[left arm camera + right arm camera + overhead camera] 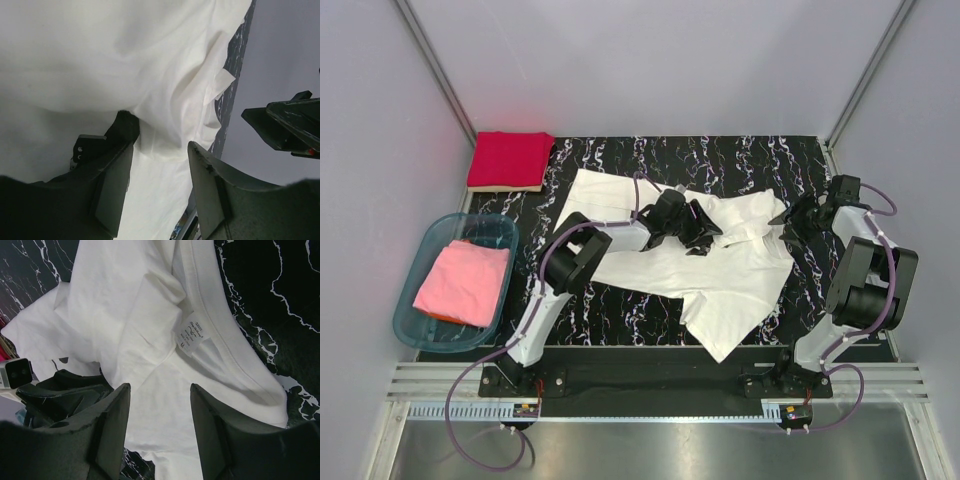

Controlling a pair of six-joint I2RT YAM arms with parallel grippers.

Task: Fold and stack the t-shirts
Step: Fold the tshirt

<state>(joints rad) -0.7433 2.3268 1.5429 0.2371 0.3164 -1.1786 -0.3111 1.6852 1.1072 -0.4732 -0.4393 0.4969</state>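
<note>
Three t-shirts are in sight. The white t-shirt (720, 285) lies unfolded and rumpled across the middle and right part of the mat (740, 155), with one flap reaching toward the mat's near edge. The red t-shirt (510, 158) sits folded at the mat's far left corner. The pink t-shirt (465, 282) lies in the teal tub (410, 277), on the mat at its left edge.

The left tool (160, 135) hovers over the white t-shirt near the mat's centre. Its jaws are partly apart, with cloth beneath them and nothing clamped between. The right tool (160, 387) hangs nearer the mat's right edge, over the collar, where the neck label (191, 333) shows. Its jaws are also partly apart and grip nothing. The two tools face each other, near but not touching.
</note>
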